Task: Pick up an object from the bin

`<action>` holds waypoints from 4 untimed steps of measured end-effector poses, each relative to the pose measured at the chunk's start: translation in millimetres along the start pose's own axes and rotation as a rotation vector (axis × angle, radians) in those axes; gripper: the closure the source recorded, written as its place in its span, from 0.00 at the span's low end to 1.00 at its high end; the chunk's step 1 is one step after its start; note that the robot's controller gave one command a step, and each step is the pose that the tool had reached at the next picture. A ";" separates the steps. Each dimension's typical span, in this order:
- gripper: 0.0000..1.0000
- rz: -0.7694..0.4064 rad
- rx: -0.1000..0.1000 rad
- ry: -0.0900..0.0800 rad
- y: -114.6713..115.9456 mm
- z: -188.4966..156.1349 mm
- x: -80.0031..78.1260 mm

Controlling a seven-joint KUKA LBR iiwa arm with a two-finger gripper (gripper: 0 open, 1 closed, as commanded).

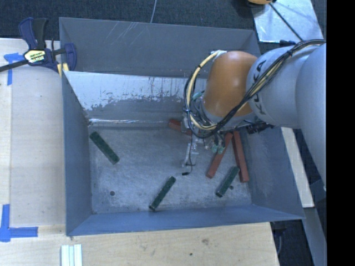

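While my claw (189, 162) hangs low over the middle floor of the grey metal bin (77, 165), I cannot tell if it is spread or pressed together. Nearest lie a dark green flat stick (162, 193) toward the front and a red-brown flat stick (215, 160) just to its right.

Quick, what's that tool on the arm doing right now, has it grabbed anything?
Tool: cannot be told if open or closed; it hangs over the bin floor beside a reddish-brown stick.
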State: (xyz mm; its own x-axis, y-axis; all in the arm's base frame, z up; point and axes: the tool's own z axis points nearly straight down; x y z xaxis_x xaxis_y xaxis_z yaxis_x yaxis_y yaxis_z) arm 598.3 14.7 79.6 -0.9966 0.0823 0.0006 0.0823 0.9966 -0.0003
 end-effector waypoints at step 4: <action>1.00 0.332 0.000 -0.004 -42.1 -50.0 -25.3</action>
State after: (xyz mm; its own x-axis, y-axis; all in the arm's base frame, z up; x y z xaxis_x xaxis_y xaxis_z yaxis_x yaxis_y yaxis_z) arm 620.0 -29.4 129.5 -0.9155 0.4022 -0.0029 0.4022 0.9155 0.0006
